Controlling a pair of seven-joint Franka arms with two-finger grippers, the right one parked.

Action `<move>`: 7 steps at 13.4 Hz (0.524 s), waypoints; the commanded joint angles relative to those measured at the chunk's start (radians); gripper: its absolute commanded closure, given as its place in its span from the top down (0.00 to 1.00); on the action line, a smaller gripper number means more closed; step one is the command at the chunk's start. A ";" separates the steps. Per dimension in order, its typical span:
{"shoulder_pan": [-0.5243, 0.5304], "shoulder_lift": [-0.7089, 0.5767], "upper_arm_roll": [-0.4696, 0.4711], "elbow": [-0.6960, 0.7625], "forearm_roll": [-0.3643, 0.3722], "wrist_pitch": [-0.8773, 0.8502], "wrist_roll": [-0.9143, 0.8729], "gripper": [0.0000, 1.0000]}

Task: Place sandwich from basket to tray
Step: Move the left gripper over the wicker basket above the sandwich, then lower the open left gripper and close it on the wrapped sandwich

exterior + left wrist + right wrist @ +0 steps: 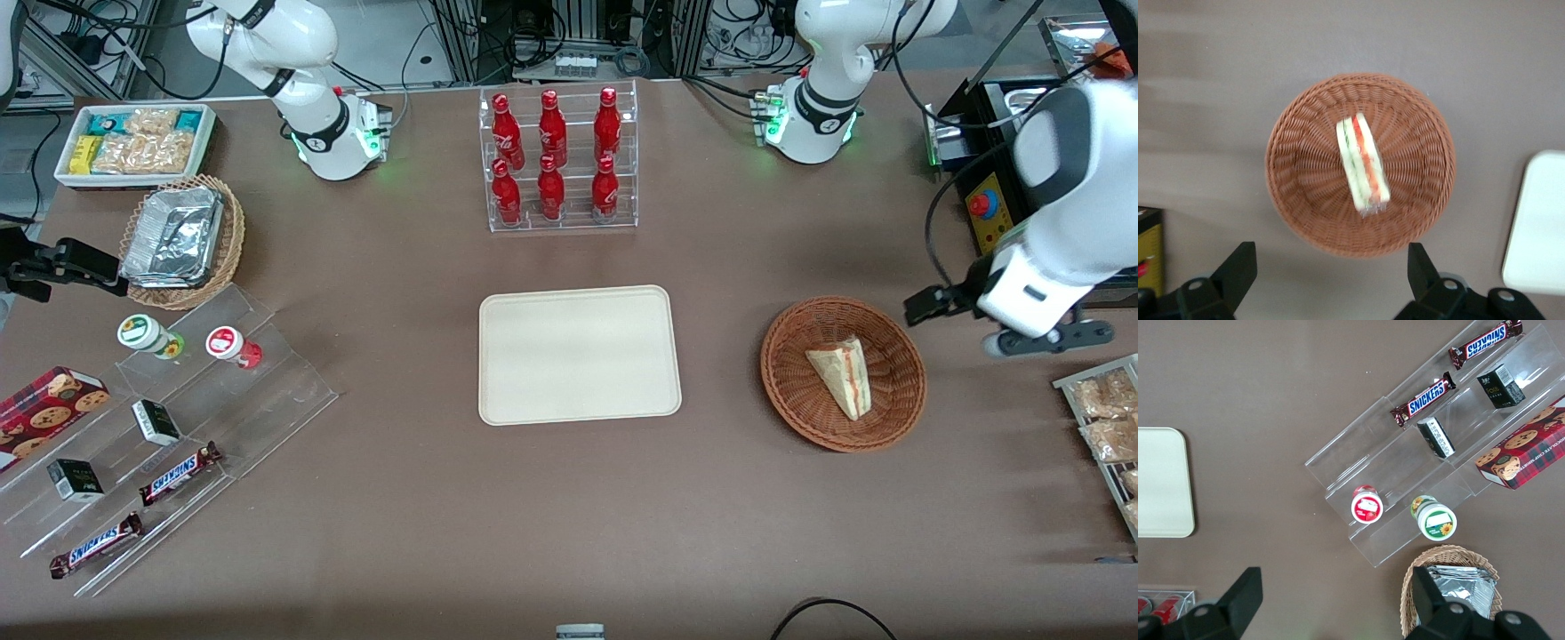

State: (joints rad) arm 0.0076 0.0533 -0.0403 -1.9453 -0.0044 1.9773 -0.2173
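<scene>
Brown tabletop fills our frame, and nearest the front camera, toward the parked arm's end, we see a clear acrylic stepped display carrying two brown Snickers bars. Farther in, at the table's middle, we find the flat cream-beige rectangular tray lying bare. Level with it, toward the working arm's end and well apart from it, sits the round reddish-brown woven wicker basket. Inside it lies the small triangular sandwich wedge of pale bread, its red-orange and green filling showing along the cut edge.

From the wrist camera we look straight down on that sandwich resting across the basket floor, untouched, with a corner of the tray at the edge. The left arm's black two-finger gripper hangs above the table just beside the basket rim, its fingers spread wide apart and gripping nothing.

Farthest from us stands a clear rack of six red bottles.
</scene>
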 commanded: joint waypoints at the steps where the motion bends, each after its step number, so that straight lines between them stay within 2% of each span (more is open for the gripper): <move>1: -0.012 -0.006 -0.015 -0.113 -0.008 0.142 -0.126 1.00; 3: -0.057 0.039 -0.015 -0.156 0.001 0.242 -0.226 1.00; 7: -0.075 0.080 -0.013 -0.268 0.003 0.419 -0.267 1.00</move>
State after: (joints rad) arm -0.0672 0.1278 -0.0591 -2.1744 -0.0047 2.3456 -0.4628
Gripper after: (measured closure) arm 0.000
